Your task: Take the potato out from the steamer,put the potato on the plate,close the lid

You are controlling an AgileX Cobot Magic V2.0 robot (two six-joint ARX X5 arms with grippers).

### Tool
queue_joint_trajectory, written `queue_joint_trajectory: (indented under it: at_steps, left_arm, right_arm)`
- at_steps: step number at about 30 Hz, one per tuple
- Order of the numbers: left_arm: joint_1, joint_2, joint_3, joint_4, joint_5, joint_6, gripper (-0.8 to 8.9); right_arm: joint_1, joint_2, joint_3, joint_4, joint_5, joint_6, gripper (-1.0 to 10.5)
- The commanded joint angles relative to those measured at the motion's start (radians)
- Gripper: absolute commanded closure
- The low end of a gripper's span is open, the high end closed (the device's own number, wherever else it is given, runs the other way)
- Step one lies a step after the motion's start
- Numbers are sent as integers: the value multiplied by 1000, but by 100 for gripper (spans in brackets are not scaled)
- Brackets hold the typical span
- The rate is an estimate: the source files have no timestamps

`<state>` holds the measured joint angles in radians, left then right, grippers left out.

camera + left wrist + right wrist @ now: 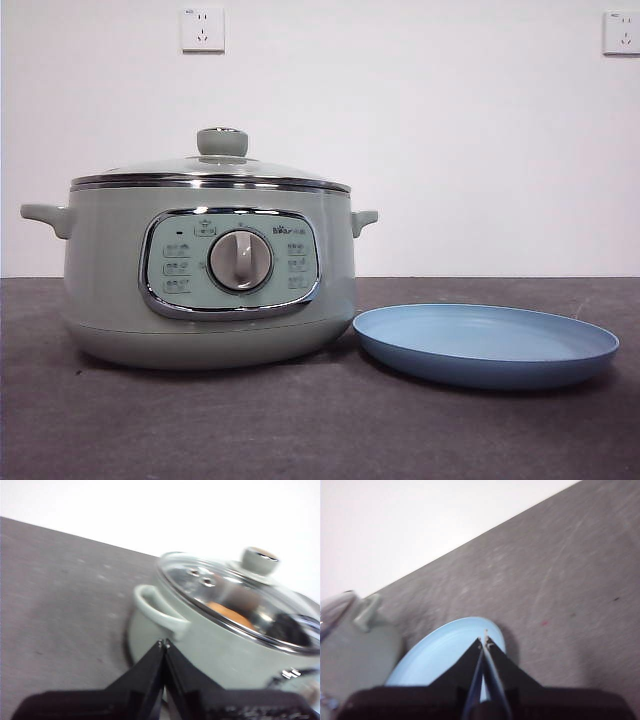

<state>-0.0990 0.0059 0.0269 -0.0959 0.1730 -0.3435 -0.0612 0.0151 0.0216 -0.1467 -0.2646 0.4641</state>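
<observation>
While the lid [215, 170] sits closed on the steamer [205, 275], the potato [231, 614] shows only in the left wrist view, as an orange-brown shape behind the glass, inside the pot and beyond the left claw [164, 642]. Glare and blur hide most of it, so which way its long axis runs cannot be told. The left claw has its two black jaws pressed together, tips meeting, holding nothing; it hangs just off the steamer's near side handle [159, 611], with the pot wall and the lid's pale green knob [259, 560] farther out past the tips. The right claw [484, 641] is likewise closed tip to tip and empty, poised above the plate [437, 652], whose far rim lies just past its tips; off to one side of this claw the steamer's other handle [367, 613] and part of its wall appear. From the front, the steamer stands upright on the dark grey bench [300, 430] with its dial panel [232, 262] facing the camera, and the light-blue plate lies flat just beside it, its rim close to the pot's base; whether they touch cannot be told. Neither arm shows in the front view. Two wall sockets [202, 30] sit high on the white wall behind.
</observation>
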Motion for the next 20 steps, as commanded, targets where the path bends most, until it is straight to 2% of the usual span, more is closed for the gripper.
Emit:
queue_joint_trajectory:
  at_steps: [1, 5, 13, 18, 20]
  left_arm:
    - [-15, 10, 44, -63, 41, -23, 820]
    - [-31, 40, 120, -124, 41, -21, 820]
    - [-31, 189, 318, -134, 40, -8, 820]
    - [-32, 340, 483, -147, 74, 82, 820]
    - [-40, 397, 553, -158, 73, 111, 820]
  right_arm:
    - [-2, 18, 50, 7, -23, 44, 958]
    - [-2, 93, 150, 3, -22, 29, 959]
    - [2, 360, 442, -31, -26, -129, 958]
    - [31, 546, 671, -98, -35, -235, 958]
    - [47, 615, 761, -129, -75, -264, 958]
